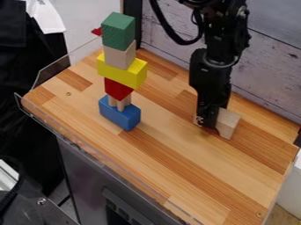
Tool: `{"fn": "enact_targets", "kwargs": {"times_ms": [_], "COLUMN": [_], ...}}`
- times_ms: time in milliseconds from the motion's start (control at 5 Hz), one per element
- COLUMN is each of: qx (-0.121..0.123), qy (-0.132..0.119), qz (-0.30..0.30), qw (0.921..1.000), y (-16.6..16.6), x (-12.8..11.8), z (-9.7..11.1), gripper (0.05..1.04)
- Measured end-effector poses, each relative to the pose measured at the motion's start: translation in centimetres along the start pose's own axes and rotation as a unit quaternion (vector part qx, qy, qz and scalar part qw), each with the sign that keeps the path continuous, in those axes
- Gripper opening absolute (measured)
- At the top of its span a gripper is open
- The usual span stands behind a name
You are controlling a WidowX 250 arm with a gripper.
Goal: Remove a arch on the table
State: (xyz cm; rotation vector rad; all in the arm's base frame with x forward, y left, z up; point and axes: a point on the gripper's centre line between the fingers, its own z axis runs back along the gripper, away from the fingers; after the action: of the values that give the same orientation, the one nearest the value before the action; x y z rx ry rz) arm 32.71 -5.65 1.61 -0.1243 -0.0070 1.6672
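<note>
Arch [228,125]: right-hand part of the table [159,154], toward the far side; pale wood, between the jaws, its middle hidden by them.
Arch's direction: curved cut-out low, at the jaws; long axis seems to run left to right, right end slightly nearer, but the overlap leaves this uncertain.
Gripper [207,125]: pointing down, low over the table; whether its jaws are apart or clamped cannot be told.
Tower: left of the arch, upright; blue block [120,115], pale posts [123,103], red block [117,89], yellow block [122,72], pale block [119,57], green block [119,33] on top.
</note>
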Motion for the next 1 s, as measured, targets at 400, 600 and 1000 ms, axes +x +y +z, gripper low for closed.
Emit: {"fn": "enact_targets", "kwargs": {"times_ms": [400, 600, 1000], "qx": [-0.047, -0.051, -0.037], "qy": [-0.046, -0.062, -0.043], "qz": [0.009, 0.011, 0.036], "qw": [0.9978, 0.9967, 0.9978], "y": [1.6, 3.2, 6.7], "x": [0.3, 0.9, 1.0], "z": [5.0, 6.2, 5.8], "gripper": [0.572, 0.572, 0.572]}}
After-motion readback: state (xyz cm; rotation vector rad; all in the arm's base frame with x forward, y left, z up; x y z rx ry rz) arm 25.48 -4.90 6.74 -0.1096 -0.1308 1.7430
